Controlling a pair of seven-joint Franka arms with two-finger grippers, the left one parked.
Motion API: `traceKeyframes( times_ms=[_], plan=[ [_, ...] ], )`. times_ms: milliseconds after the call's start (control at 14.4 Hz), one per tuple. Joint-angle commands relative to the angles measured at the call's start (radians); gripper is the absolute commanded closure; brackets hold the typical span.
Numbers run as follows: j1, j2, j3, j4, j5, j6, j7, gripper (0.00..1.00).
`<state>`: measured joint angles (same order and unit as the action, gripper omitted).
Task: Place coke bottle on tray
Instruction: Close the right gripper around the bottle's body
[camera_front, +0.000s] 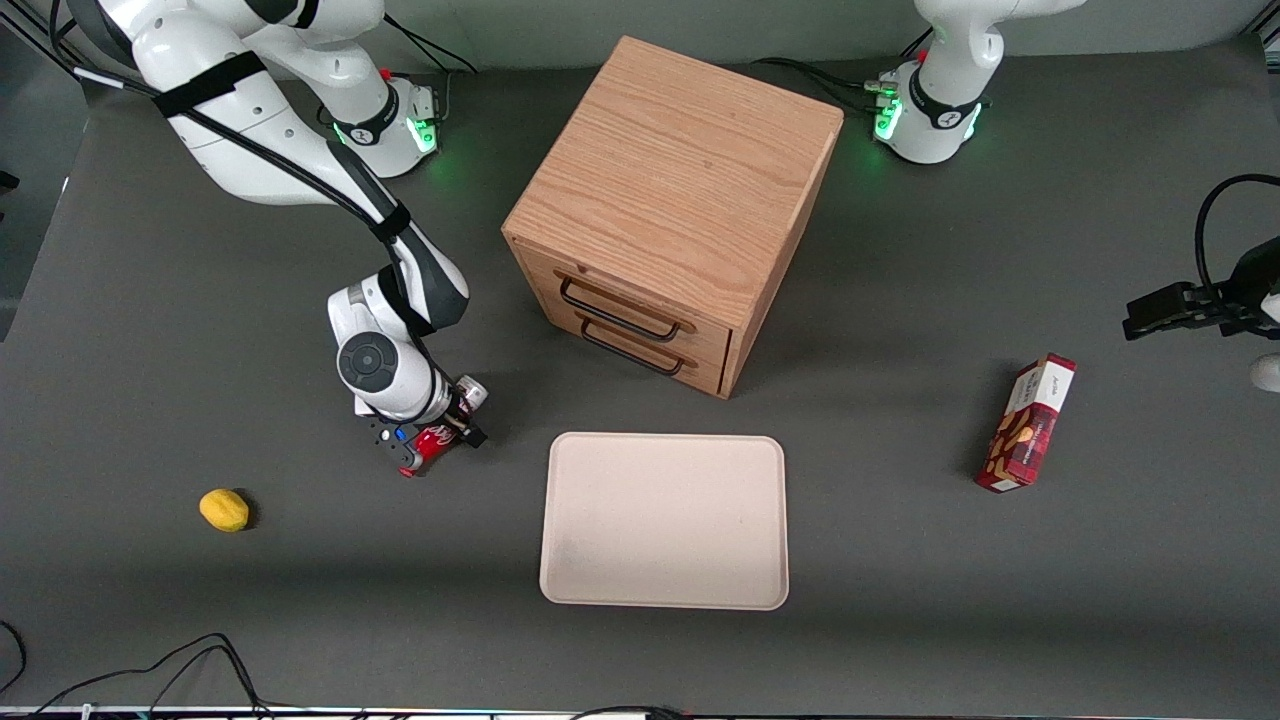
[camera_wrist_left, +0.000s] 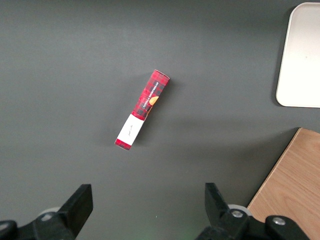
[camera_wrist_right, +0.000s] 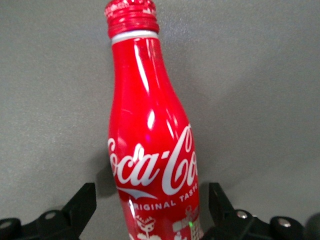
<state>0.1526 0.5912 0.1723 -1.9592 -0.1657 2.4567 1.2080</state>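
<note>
Right arm bent low over bench, wrist angled down. Claw (camera_front: 432, 441) spread astride lying bottle (camera_front: 431, 440), fingers (camera_wrist_right: 75, 207) clear of it. Bottle beside tray (camera_front: 664, 520), toward working arm's end.

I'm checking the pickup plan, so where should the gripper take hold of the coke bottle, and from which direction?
Grip the coke bottle across its wide labelled body, coming down from above. It lies flat on the table, and the neck tapers, so the body probably gives the firmer hold. The gripper already straddles it there.
</note>
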Motion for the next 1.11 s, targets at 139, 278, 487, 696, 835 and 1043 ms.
traceKeyframes(
  times_ms=[139,278,487,696,835,1043],
  plan=[
    [0.002,-0.001,-0.002,-0.009,-0.038,0.024,0.044,0.0],
    [0.002,-0.005,-0.002,-0.01,-0.038,0.022,0.044,0.71],
    [0.001,-0.005,-0.002,-0.007,-0.038,0.019,0.042,1.0],
    [0.001,-0.014,-0.001,-0.006,-0.04,0.011,0.036,1.0],
    [0.001,-0.042,-0.001,0.002,-0.04,-0.011,0.025,1.0],
    [0.002,-0.117,0.007,0.063,-0.04,-0.167,-0.008,1.0]
  ],
)
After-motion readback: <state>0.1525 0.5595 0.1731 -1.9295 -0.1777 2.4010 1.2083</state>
